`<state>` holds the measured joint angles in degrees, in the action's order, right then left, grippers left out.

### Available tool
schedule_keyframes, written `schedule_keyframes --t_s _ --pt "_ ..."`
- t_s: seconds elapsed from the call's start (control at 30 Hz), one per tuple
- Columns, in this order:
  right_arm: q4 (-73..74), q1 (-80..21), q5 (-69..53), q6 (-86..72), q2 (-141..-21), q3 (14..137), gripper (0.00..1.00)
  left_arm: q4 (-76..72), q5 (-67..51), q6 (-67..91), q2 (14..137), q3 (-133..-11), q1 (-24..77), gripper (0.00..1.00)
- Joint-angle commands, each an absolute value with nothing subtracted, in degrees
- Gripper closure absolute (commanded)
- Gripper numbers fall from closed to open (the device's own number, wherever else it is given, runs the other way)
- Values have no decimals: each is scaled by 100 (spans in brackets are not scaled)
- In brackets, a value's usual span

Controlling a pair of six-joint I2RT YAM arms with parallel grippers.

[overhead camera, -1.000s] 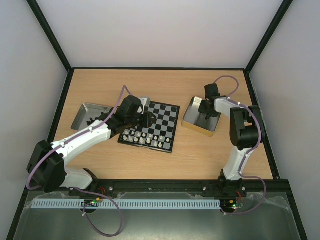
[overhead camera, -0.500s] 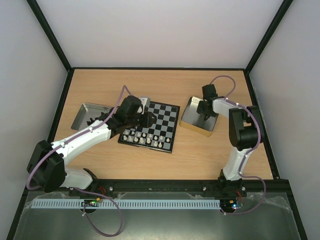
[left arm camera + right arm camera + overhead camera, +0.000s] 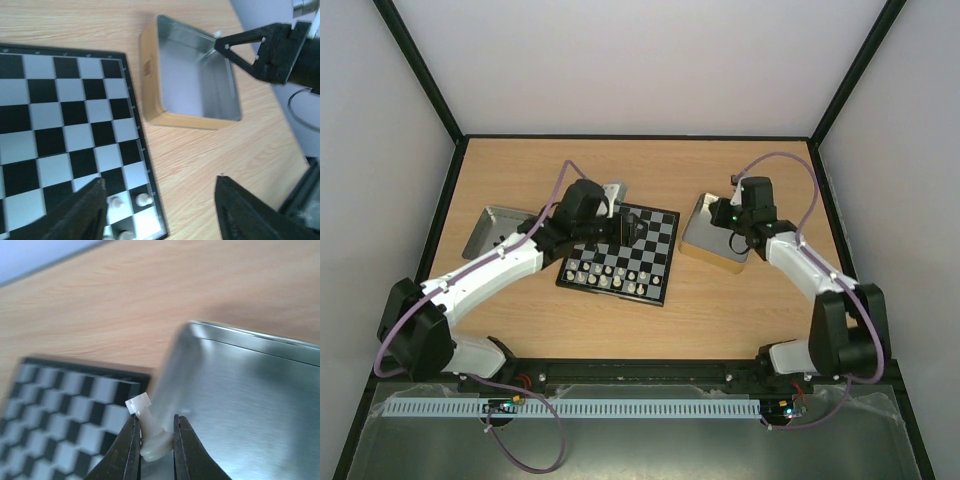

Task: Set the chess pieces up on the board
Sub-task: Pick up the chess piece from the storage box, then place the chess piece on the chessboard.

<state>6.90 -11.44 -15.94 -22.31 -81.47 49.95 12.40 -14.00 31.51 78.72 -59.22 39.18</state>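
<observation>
The board lies mid-table, with cream-white chess pieces in its two near rows. My left gripper hovers over the board's far half, open and empty. In the left wrist view it spans the board's corner, where a few white pieces stand. My right gripper is over the left part of the right tin. In the right wrist view it is shut on a tilted white rook, held above the tin's edge with the board beyond. No black pieces show clearly.
A silvery tin with a tan wall stands right of the board; it looks empty in the left wrist view and in the right wrist view. A second silvery tin sits left of the board, partly hidden by my left arm.
My right arm has swung its elbow outward and turned over the right tin, now carrying the white rook near the tin's left edge. My left gripper has shifted right and farther over the board.
</observation>
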Motion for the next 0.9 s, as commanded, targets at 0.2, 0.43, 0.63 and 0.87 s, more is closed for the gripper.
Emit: schedule_keyframes --t_s 0.2,0.43,0.63,0.87 --pt "-622 -1630 -5164 -1905 -6834 4479 95 585 -2718 4082 8178 -6865 3794 23" --pt "-607 -1792 -5849 -1755 -6548 4456 95 375 -3385 4363 8512 -7053 3757 31" --pt "-503 -1862 -6018 -1625 -6591 4500 95 190 -3624 4626 8616 -7037 3719 47" --pt "-383 -1914 -6051 -1550 -6710 4545 95 -254 -3818 5176 8736 -6856 3640 61"
